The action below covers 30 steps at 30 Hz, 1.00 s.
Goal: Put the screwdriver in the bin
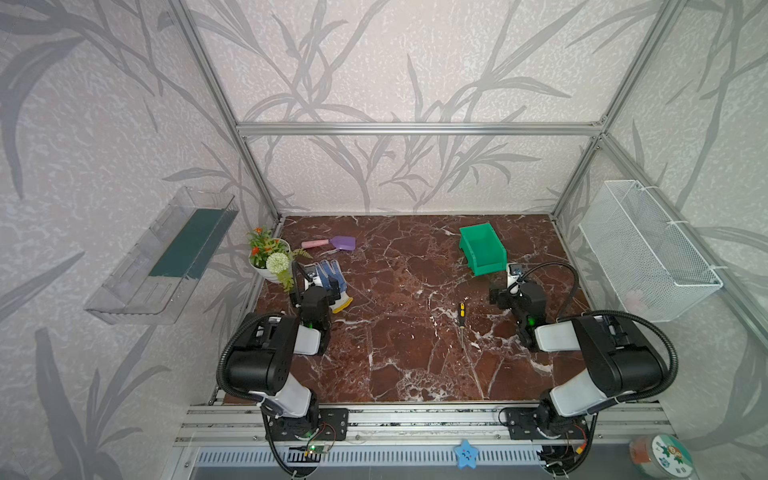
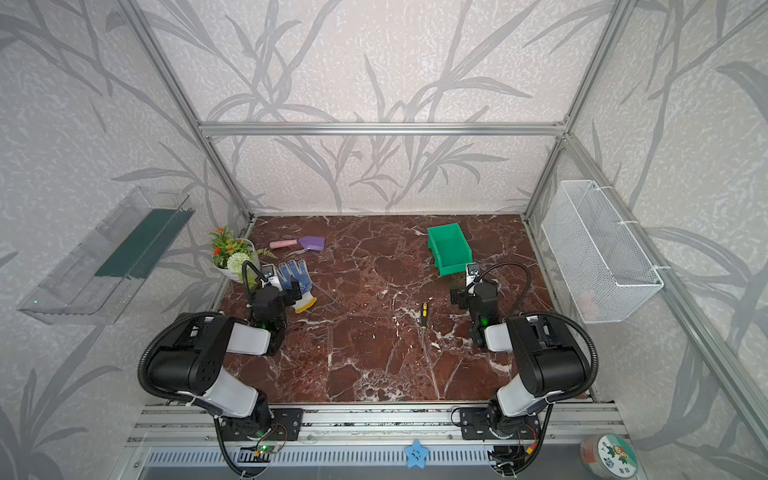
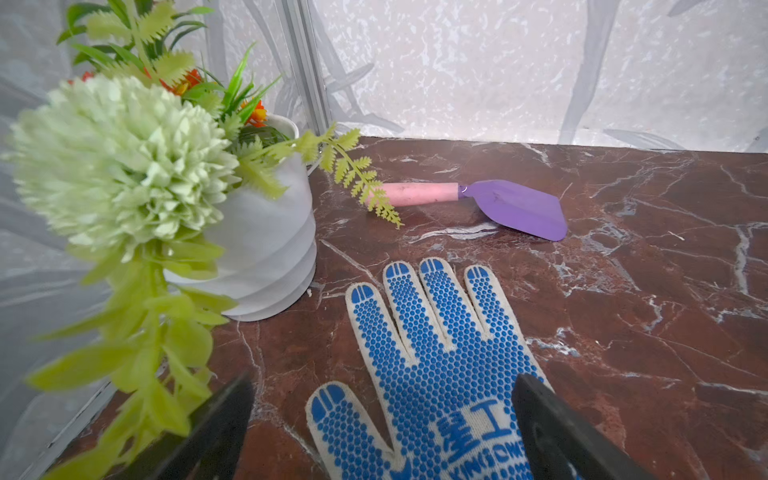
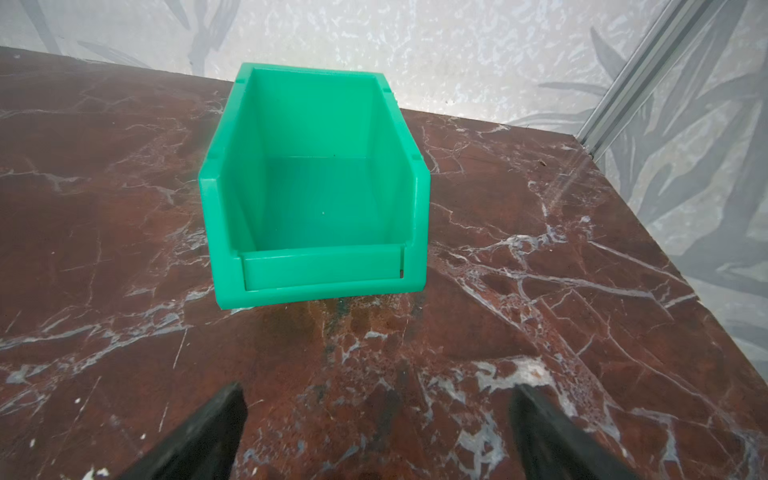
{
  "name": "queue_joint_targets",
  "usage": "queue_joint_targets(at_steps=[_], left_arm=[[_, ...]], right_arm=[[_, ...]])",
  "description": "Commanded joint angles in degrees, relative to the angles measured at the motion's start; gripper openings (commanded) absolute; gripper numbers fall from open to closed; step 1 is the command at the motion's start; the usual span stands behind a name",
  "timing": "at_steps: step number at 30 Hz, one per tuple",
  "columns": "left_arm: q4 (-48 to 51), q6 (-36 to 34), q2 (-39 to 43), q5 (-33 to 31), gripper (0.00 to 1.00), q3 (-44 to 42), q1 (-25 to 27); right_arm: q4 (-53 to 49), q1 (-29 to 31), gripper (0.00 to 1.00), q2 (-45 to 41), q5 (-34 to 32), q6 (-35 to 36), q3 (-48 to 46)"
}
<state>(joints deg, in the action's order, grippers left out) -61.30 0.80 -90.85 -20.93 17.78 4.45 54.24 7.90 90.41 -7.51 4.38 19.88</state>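
Bench (image 1: 415, 365): red marble | bin (image 1: 482, 249): far right, upright, empty | right gripper (image 4: 378, 390): wide open, empty, facing bin's low lip | left gripper (image 3: 382, 384): wide open, empty, over glove (image 3: 436, 353) | screwdriver (image 1: 461, 320): flat on bench, mid-right, apart from bin.

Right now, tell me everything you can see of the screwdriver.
The screwdriver is small and slim: a black-and-yellow handle, plastic by the look, and a thin silver metal shaft. It lies flat on the marble-look tabletop, handle pointing away from the arms' bases and tip toward them, nearer those bases than the green bin and apart from it. Only the tabletop touches it; the right hand, open, is off to its side. Both top views show it; neither wrist view does.
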Motion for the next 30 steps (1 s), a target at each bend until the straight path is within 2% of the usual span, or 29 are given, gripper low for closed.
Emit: queue_joint_targets(at_steps=[1,26,30], left_arm=[[-0.7,-0.9,-0.3,0.0,0.99,1.2,-0.2],[2.8,0.1,0.1,2.3,0.99,2.4,-1.5],[0.4,-0.7,0.6,0.8,0.99,1.3,-1.0]], right_arm=[[2.7,-0.2,0.99,0.5,-0.8,0.3,1.1],[2.4,-0.2,0.99,0.5,-0.8,0.3,1.2],[2.7,-0.2,0.99,0.5,-0.8,0.3,1.1]])
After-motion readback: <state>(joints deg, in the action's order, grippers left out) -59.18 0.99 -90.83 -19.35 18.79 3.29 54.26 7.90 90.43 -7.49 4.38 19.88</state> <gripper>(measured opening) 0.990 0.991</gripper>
